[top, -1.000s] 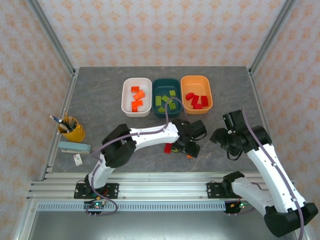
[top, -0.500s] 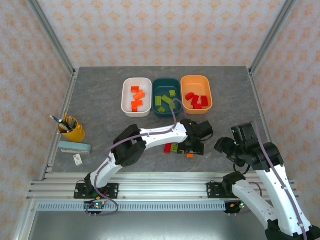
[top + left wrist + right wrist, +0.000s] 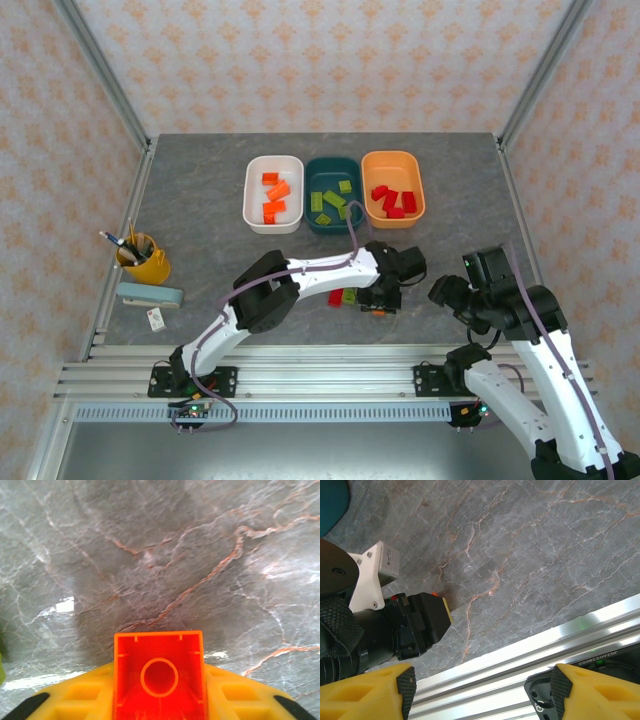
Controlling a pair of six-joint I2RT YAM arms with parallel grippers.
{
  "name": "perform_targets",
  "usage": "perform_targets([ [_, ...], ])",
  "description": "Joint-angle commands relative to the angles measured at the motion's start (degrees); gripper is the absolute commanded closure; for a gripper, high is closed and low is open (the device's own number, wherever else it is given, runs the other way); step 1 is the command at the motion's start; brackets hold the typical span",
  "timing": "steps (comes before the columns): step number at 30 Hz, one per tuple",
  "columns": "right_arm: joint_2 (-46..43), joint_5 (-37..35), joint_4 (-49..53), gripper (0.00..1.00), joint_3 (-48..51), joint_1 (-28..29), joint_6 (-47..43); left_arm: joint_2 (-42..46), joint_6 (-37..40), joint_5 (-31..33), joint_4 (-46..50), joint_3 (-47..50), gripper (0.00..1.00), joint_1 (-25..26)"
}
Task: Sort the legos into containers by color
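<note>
My left gripper (image 3: 383, 300) is low over the table in front of the bins, shut on an orange lego (image 3: 159, 672) whose hollow underside faces the left wrist camera between the yellow fingers (image 3: 75, 700). A red lego (image 3: 336, 298) and a yellow-green lego (image 3: 349, 296) lie on the table just to its left. The white container (image 3: 252, 200) holds orange legos, the teal container (image 3: 334, 227) yellow-green ones, the orange container (image 3: 393, 159) red ones. My right gripper (image 3: 480, 690) is open and holds nothing, hanging over the table's near edge to the right of the left gripper (image 3: 420, 622).
A yellow pen cup (image 3: 143, 262), a pale green stapler (image 3: 150, 295) and a small tag (image 3: 156, 318) sit near the table's left edge. An aluminium rail (image 3: 530, 650) runs along the near edge under my right gripper.
My left gripper has closed on the orange lego after shifting slightly right. My right arm drew back toward the near right, then held still.
</note>
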State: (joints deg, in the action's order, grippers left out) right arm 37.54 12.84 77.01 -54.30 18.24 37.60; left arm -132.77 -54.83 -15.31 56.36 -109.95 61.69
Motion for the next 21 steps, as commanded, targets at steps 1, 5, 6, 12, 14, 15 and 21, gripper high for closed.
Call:
perform_targets([
  [1,-1.0,1.8,-1.7,0.27,0.6,0.2,-1.2,0.7,2.0,4.0,1.4,-2.1,0.68,0.2],
  [5,-1.0,7.2,-7.6,0.27,0.0,0.2,-3.2,4.9,3.9,7.3,2.6,-2.2,0.69,-1.3],
  [6,-0.9,9.9,-10.2,0.27,0.1,0.2,-3.8,6.1,4.2,7.9,3.0,-2.0,0.69,-2.1],
  [12,-0.1,22.6,-29.8,0.26,2.5,0.3,-2.9,14.5,7.5,9.9,4.5,1.3,0.69,-9.8],
  [14,1.9,22.7,-33.8,0.26,2.9,0.2,-2.9,16.7,9.2,10.4,5.1,2.2,0.69,-12.5],
  [15,3.4,22.8,-35.8,0.26,2.9,0.3,-3.0,17.7,10.1,10.7,5.4,2.6,0.69,-14.2],
  [21,13.9,18.3,-45.1,0.26,-0.5,5.1,-5.1,21.3,14.6,10.3,5.7,4.7,0.68,-25.0],
])
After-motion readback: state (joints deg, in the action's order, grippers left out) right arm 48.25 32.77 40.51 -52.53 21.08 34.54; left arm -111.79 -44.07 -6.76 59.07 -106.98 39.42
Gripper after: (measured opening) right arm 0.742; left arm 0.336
